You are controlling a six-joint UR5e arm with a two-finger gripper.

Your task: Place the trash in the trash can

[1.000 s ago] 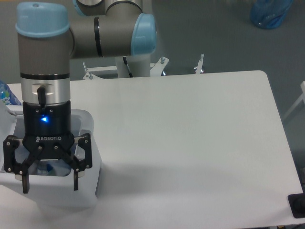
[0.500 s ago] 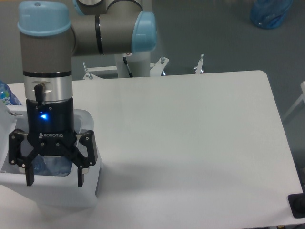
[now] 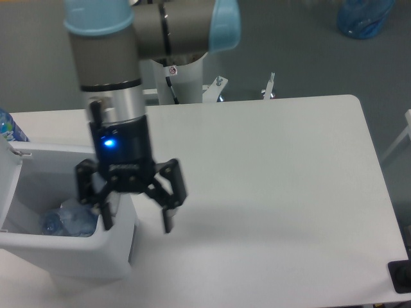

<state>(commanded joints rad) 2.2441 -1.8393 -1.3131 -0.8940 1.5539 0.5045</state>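
Observation:
My gripper (image 3: 135,224) is open and empty, hanging over the right rim of the white trash can (image 3: 77,247) at the table's front left. Its left finger is in front of the bin's right wall, its right finger over the bare table. Inside the bin lies a clear crinkled plastic bottle (image 3: 67,221) at the bottom; its label does not show. The crumpled white wrapper is not in view. The bin's lid edge (image 3: 8,176) stands open at the far left.
A blue-labelled bottle (image 3: 6,126) pokes in at the left edge behind the bin. The white table (image 3: 270,192) stretches to the right. A black object (image 3: 401,276) sits at the front right corner. A blue bag (image 3: 363,18) lies on the floor beyond.
My gripper has moved to the right, from over the bin's opening to over its right rim. It stays open. The bottle inside the bin now shows.

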